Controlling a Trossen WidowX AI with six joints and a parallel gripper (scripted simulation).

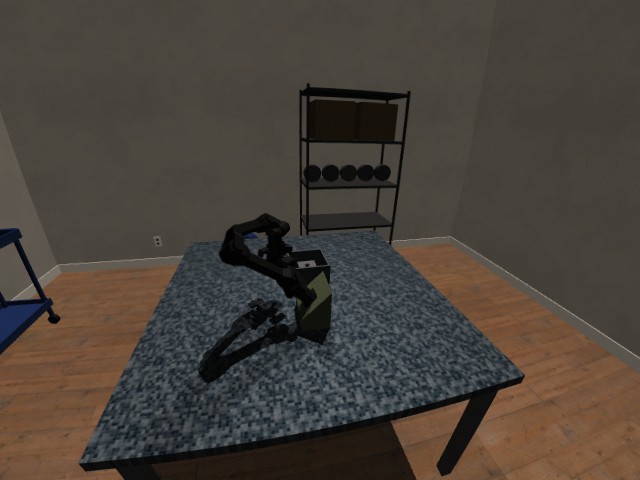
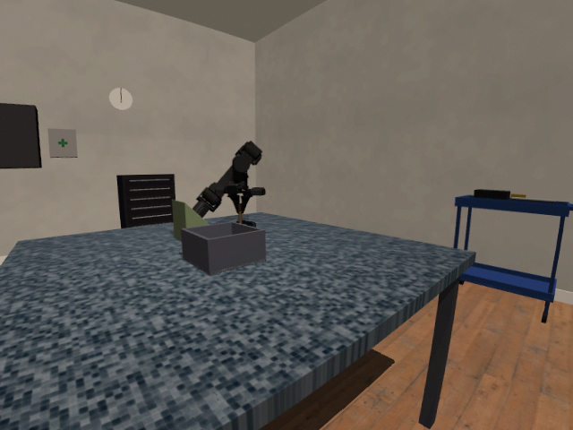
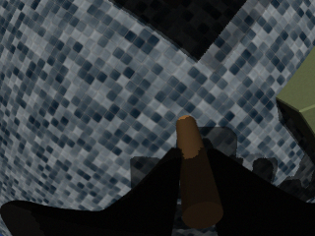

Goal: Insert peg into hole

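Observation:
My gripper (image 3: 192, 156) is shut on the brown peg (image 3: 196, 171), which points down between the black fingers, above the table top. In the exterior view the peg (image 2: 240, 215) hangs upright from the gripper (image 2: 240, 203), just behind the far rim of the open dark grey box (image 2: 224, 246). In the top view the box (image 1: 312, 267) shows a light plate with a small hole (image 1: 308, 264) at its bottom; the gripper (image 1: 275, 251) is to its left. A corner of the box (image 3: 177, 0) shows at the top of the wrist view.
An olive-green block (image 1: 313, 304) at the arm's base stands apart from the box. A black shelf unit (image 1: 351, 160) stands behind the table. A blue cart (image 2: 508, 245) stands beside the table. A black drawer cabinet is at the far side.

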